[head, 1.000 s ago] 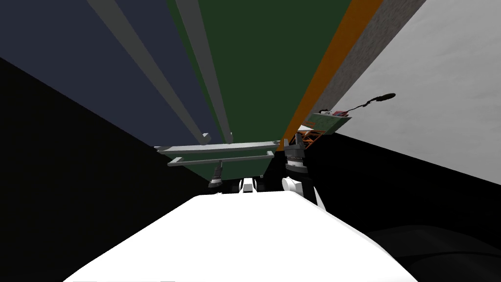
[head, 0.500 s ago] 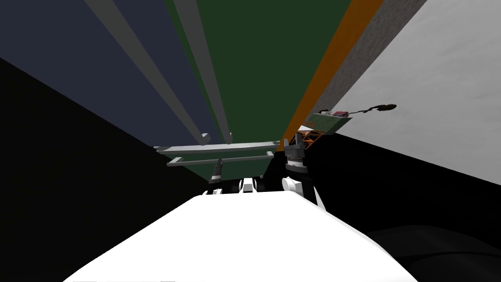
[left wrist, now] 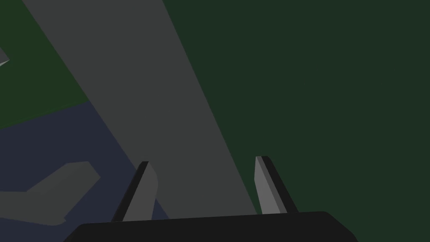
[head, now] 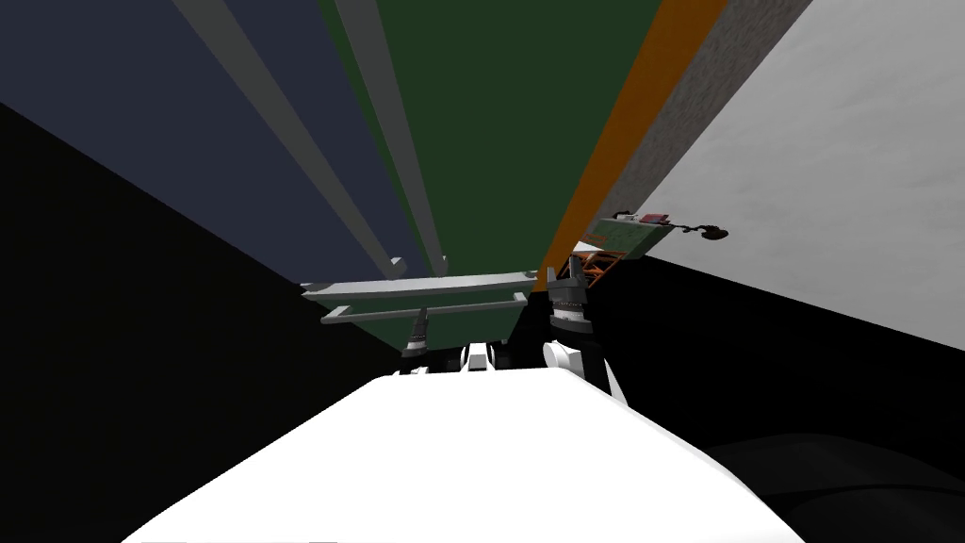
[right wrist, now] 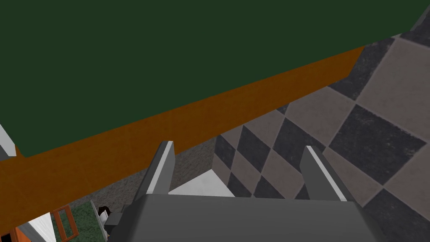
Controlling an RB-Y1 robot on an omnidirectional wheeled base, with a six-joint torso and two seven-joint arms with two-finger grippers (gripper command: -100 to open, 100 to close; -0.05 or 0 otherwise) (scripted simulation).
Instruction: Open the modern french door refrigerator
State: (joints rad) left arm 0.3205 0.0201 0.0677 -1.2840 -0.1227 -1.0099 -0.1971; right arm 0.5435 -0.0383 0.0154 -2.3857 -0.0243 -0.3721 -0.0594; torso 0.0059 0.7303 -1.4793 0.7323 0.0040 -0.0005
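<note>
The refrigerator has a dark green door [head: 499, 123] and a dark blue door [head: 141, 104] beside it, each with a long grey handle. In the left wrist view a grey crossbar below the doors runs between my left gripper's [left wrist: 203, 185] fingers, which stand open. The head view shows that gripper [head: 417, 330] below the green door's handle [head: 391, 123], at the lower of two grey crossbars [head: 415, 286]. My right gripper [right wrist: 239, 168] stands open and holds nothing, off to the right of the green door near an orange panel [right wrist: 126, 143].
The orange panel [head: 622, 141] borders the green door, with a checkered grey surface [right wrist: 336, 126] past it. A small green tray [head: 629, 233] with odd items and a dark stalked thing [head: 709, 231] stand against the pale wall. Black areas lie to both sides.
My left fingers are still open, and the hand has crept slightly up. The dark stalked thing at the right has drooped and shortened.
</note>
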